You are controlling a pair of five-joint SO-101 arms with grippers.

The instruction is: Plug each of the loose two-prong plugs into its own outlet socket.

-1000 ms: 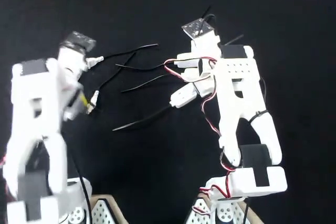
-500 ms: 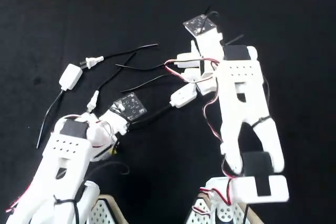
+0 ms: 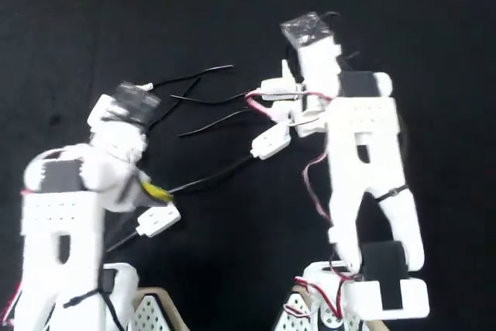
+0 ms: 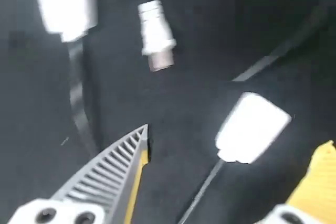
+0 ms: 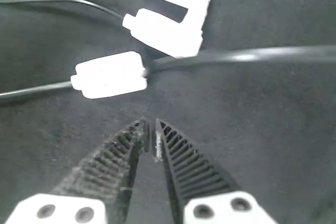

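Note:
My left gripper (image 4: 236,136) is open just above a white outlet socket (image 4: 252,127) that lies on the black table between its grey and yellow fingers. In the high view this socket (image 3: 157,220) lies at the front left, beside the left gripper (image 3: 151,191). A white two-prong plug (image 4: 156,35) and a white adapter block (image 4: 65,3) lie farther off. My right gripper (image 5: 150,127) is shut and holds nothing. It hovers close to one white socket (image 5: 110,74), with a second socket (image 5: 165,32) behind. Both sockets lie mid-table (image 3: 271,139) beside the right arm (image 3: 360,129).
Several thin black cables (image 3: 209,122) fan across the middle of the black table (image 3: 434,52), and one (image 3: 205,180) runs toward the left arm. The adapter block (image 3: 101,110) lies partly under the left wrist.
The left arm swung from far left down low, then rose again; a white socket now lies bare by its gripper. The right arm rose slightly.

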